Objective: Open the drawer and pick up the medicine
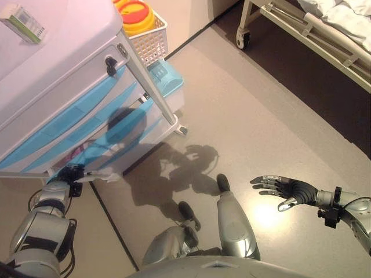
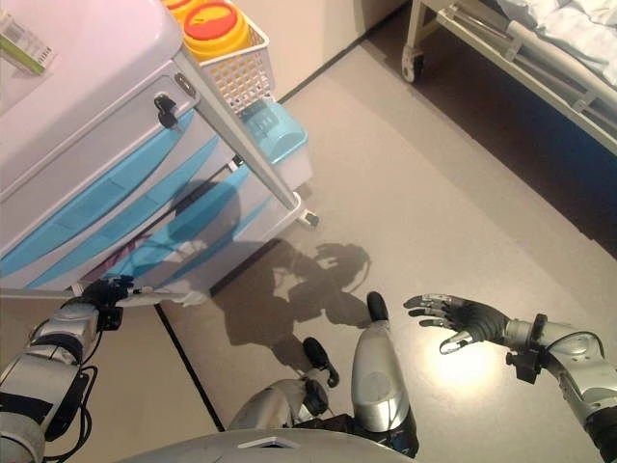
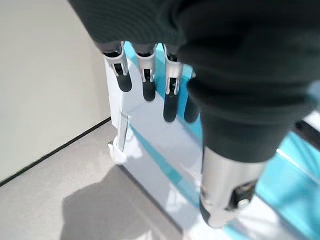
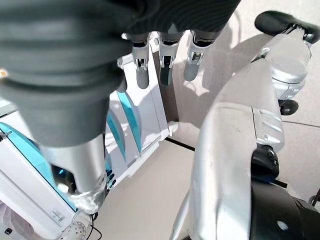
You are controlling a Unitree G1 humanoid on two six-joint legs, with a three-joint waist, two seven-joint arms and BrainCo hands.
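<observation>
At near left, my left hand [image 1: 71, 174] rests against the cart's bottom drawer [image 1: 110, 147], fingers straight; right hand [image 1: 284, 189] is held out open. Medicine unseen, presumably inside. Drawer should slide stiffly; hook its blue front.

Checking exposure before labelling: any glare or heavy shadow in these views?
Left eye view: bright glare on the floor below the open right hand, dark shadow across the cart. Left wrist view: left hand open, close and blurred.
</observation>
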